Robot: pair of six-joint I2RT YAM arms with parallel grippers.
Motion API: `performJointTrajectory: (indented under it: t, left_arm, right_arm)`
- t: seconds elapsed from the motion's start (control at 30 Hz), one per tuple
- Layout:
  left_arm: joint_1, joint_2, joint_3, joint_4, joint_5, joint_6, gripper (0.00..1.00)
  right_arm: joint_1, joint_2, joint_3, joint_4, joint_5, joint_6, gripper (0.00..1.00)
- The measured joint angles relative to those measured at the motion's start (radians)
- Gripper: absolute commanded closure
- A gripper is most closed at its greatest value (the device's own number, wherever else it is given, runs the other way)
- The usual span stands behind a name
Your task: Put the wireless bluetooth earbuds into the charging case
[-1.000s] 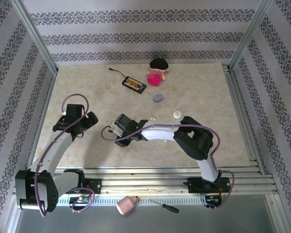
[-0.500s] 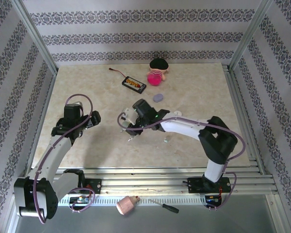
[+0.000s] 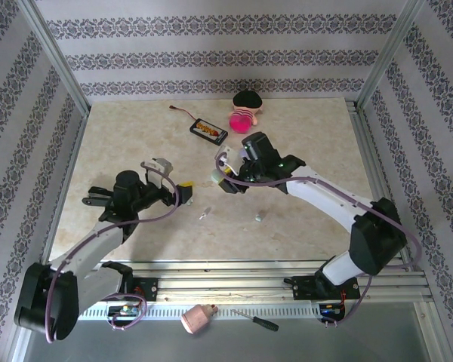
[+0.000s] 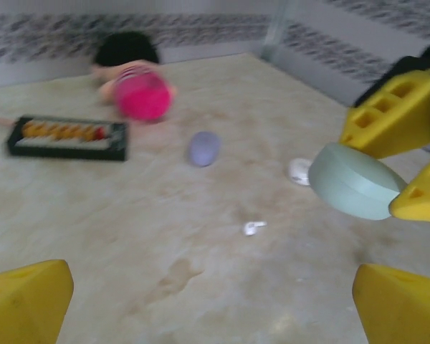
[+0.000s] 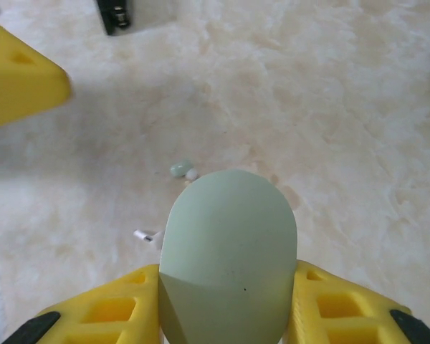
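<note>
My right gripper [image 3: 220, 179] is shut on a mint-green pebble-shaped charging case [image 3: 215, 177], held above the table with its lid closed. In the right wrist view the case [image 5: 229, 251] sits between the yellow fingers [image 5: 107, 315]. On the table below it lie a mint earbud [image 5: 179, 169] and a white earbud [image 5: 149, 235]. From above, the white earbud [image 3: 204, 214] and the mint one [image 3: 257, 218] rest near the front middle. My left gripper [image 3: 174, 175] stands open just left of the case, nothing between its fingers [image 4: 25, 301]. The held case [image 4: 355, 180] and white earbud [image 4: 253, 228] lie ahead of it.
A lavender case [image 4: 203, 148] and a small white round piece [image 4: 299, 170] lie further back. A black tray [image 3: 208, 130], a pink doll with a black hat [image 3: 245, 113] and a red wire [image 3: 180, 111] sit near the back wall.
My right gripper has moved back and to the right with the mint case, uncovering the two earbuds. My left gripper has swung right towards the centre, staying open.
</note>
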Motion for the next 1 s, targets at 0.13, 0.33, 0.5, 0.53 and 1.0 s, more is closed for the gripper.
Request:
performJointTrajectory:
  t: [0.13, 0.33, 0.5, 0.53, 1.0]
  left_arm:
    - [-0.043, 0.066, 0.000, 0.098, 0.178, 0.039, 0.01]
    - [-0.117, 0.106, 0.013, 0.131, 0.357, 0.073, 0.01]
    - [-0.156, 0.106, 0.066, 0.094, 0.440, 0.122, 0.16]
    - [-0.161, 0.106, 0.070, 0.090, 0.451, 0.126, 0.19]
    - [-0.180, 0.106, 0.086, 0.024, 0.520, 0.181, 0.48]
  right_arm:
    - [0.000, -0.044, 0.002, -0.077, -0.077, -0.048, 0.74]
    - [0.006, -0.053, 0.033, -0.186, -0.183, -0.109, 0.76]
    - [0.028, -0.053, 0.066, -0.240, -0.250, -0.147, 0.77]
    - [0.033, -0.053, 0.071, -0.246, -0.258, -0.152, 0.77]
    - [0.040, -0.071, 0.081, -0.275, -0.320, -0.188, 0.78]
